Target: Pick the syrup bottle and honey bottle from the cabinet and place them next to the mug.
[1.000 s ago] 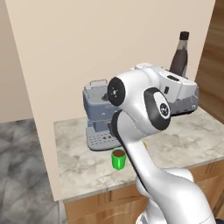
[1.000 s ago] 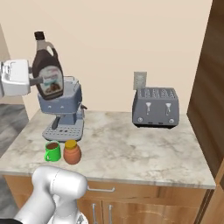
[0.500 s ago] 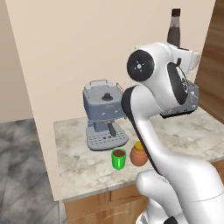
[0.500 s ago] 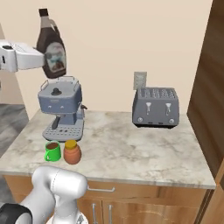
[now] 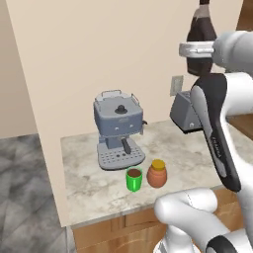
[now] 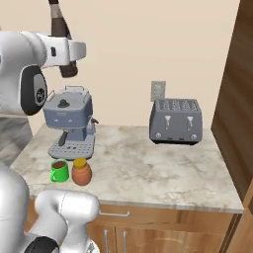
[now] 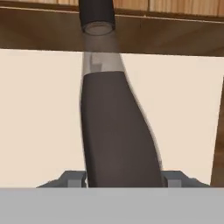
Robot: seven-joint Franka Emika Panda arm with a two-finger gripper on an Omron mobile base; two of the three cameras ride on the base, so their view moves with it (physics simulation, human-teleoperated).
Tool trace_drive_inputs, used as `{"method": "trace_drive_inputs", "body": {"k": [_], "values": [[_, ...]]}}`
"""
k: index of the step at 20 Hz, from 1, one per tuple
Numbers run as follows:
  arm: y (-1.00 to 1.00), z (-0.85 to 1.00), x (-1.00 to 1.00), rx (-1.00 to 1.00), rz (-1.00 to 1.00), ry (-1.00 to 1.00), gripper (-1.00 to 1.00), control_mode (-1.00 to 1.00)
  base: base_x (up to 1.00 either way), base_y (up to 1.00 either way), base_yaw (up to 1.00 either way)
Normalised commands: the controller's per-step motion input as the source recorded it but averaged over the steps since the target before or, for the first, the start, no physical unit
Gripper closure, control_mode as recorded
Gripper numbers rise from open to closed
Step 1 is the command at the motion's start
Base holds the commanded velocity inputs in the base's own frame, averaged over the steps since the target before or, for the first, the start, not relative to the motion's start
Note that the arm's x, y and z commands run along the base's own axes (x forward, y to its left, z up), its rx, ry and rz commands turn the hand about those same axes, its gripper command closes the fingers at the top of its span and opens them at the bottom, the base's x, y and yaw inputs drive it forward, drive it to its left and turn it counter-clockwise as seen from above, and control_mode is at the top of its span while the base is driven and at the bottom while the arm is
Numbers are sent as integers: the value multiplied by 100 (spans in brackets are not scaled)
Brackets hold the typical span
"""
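On the surface (image 6: 148, 163) the mug (image 6: 59, 171) stands at the left, the honey bottle (image 6: 81, 171) close by its right side; the free spot lies right of that jar. The fingers (image 7: 87, 177) clamp the syrup bottle (image 6: 62, 37) low on its body, high above the coffee machine (image 6: 70, 121); bring it down upright, clear of the machine, beside the honey bottle.

Glossy dark syrup bottle (image 7: 116, 131); mottled stone-look counter (image 6: 143, 168).

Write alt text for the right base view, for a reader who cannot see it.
A white robot arm holds a dark syrup bottle high above a marble counter, its jaws closed on it. Below sit a grey-blue coffee machine, a green mug beside a honey bottle, and a grey toaster farther right.
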Motion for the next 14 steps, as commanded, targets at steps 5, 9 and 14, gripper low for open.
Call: {"method": "trace_drive_inputs", "body": {"k": [5, 9, 14], "values": [[-45, 1, 5, 4, 76, 5, 100, -100, 0, 0, 0], [-19, -4, 17, 6, 60, 2, 100, -100, 0, 0, 0], [-7, -1, 23, 2, 46, 3, 100, -100, 0, 0, 0]]}}
